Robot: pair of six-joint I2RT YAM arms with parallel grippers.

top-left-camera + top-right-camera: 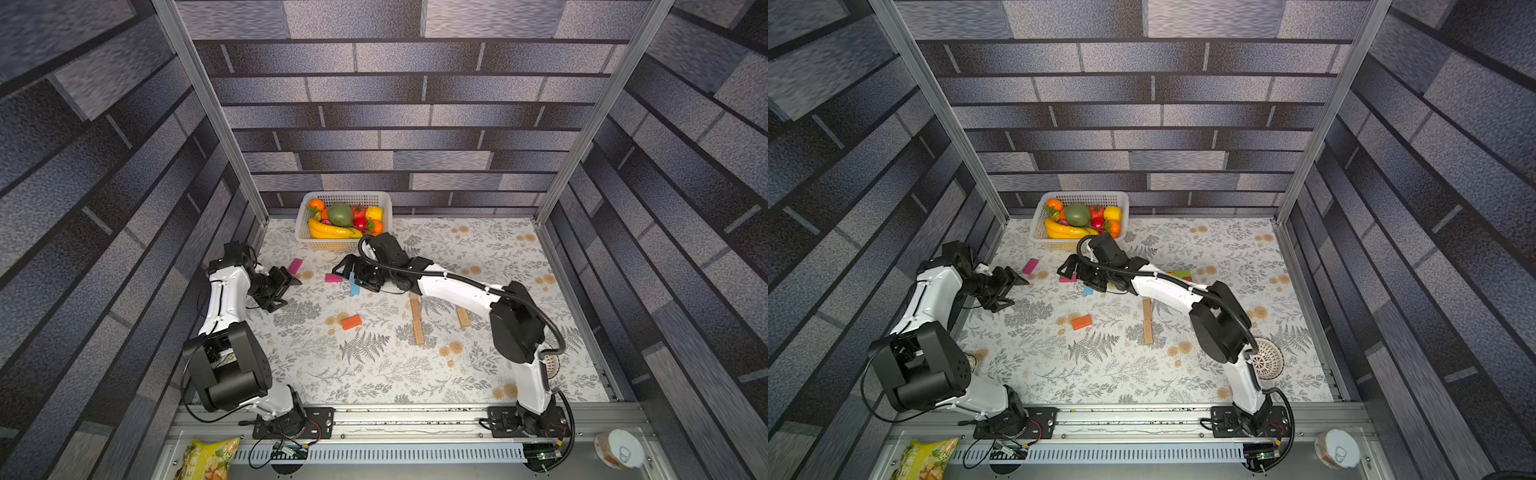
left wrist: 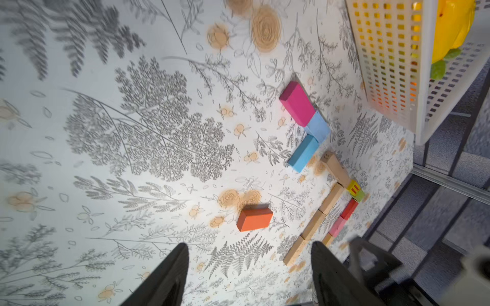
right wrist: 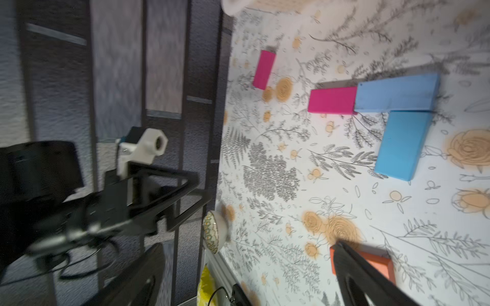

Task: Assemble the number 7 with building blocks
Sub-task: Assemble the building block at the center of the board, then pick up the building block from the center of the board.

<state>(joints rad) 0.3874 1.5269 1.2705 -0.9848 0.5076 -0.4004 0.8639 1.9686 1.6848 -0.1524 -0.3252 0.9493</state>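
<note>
The number 7 (image 3: pixel 392 96) lies ahead of the spread right jaws, untouched.

I log a white mesh basket (image 1: pixel 345 194) at the table's far edge, against the brick-patterned wall (image 1: pixel 415 104). It holds toy fruit: banana (image 1: pixel 328 231), green mango (image 1: pixel 340 214), orange (image 1: pixel 316 204). A floral tablecloth (image 1: pixel 374 374) covers the table. On the near ledge I see a yellow snack bag (image 1: pixel 208 459) at the left and a pull-tab can (image 1: pixel 621 449) at the right. A white perforated dome (image 1: pixel 1268 357) sits on the cloth's right side.
</note>
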